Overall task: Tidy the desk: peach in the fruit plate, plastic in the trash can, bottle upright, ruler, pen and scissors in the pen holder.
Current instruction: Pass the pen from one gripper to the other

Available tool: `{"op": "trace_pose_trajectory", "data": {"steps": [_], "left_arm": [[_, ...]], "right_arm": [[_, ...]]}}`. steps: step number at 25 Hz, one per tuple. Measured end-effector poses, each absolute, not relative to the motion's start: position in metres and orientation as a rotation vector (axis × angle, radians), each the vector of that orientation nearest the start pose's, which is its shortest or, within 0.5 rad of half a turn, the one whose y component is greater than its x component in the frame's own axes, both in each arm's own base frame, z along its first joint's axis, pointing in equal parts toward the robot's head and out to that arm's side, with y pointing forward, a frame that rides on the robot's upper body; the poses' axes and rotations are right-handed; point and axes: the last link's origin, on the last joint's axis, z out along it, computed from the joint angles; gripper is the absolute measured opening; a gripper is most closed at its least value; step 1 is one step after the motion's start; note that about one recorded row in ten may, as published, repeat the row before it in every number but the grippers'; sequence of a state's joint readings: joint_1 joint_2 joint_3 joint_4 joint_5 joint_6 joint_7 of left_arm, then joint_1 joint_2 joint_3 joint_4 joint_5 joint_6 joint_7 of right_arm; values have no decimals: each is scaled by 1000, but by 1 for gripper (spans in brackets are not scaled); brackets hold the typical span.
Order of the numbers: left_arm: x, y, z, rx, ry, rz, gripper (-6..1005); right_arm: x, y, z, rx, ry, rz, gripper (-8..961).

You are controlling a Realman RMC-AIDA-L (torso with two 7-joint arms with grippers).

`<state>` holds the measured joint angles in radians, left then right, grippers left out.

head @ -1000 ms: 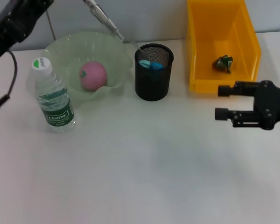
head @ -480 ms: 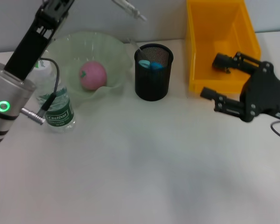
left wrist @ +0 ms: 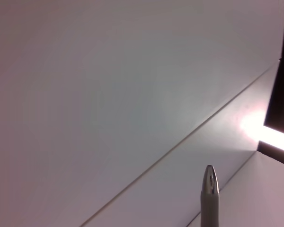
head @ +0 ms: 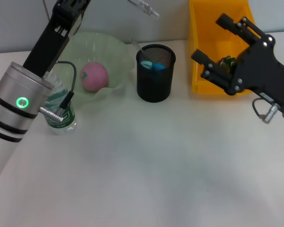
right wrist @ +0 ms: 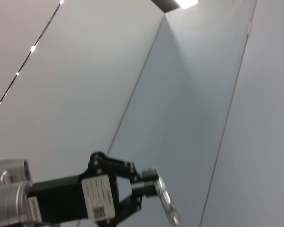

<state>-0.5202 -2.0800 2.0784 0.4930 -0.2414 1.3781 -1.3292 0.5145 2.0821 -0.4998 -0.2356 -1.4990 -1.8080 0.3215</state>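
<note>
Left gripper clamped the pen high beyond the pen holder, awaiting insertion; right gripper, jaws spread, held nothing.

Pink peach in pale-green plate; black mesh holder; yellow bin; green-labelled bottle.

Black wire-mesh pen holder; translucent glossy plate; silvery metal pen.

A robotics test lab: a plain white bench set against a bare grey wall, panelled ceiling with strip lighting overhead, and an industrial yellow parts bin serving as trash can.
</note>
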Motion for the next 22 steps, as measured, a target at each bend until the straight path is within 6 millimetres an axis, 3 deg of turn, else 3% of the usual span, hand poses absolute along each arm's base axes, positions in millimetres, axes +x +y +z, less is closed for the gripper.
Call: {"op": "trace_pose_trajectory", "data": {"steps": [22], "left_arm": [[-144,349,-38,-1902,-1204,-1985,130]], "right_arm": [[216,329,-2,-2016,-341,1118,642]]}}
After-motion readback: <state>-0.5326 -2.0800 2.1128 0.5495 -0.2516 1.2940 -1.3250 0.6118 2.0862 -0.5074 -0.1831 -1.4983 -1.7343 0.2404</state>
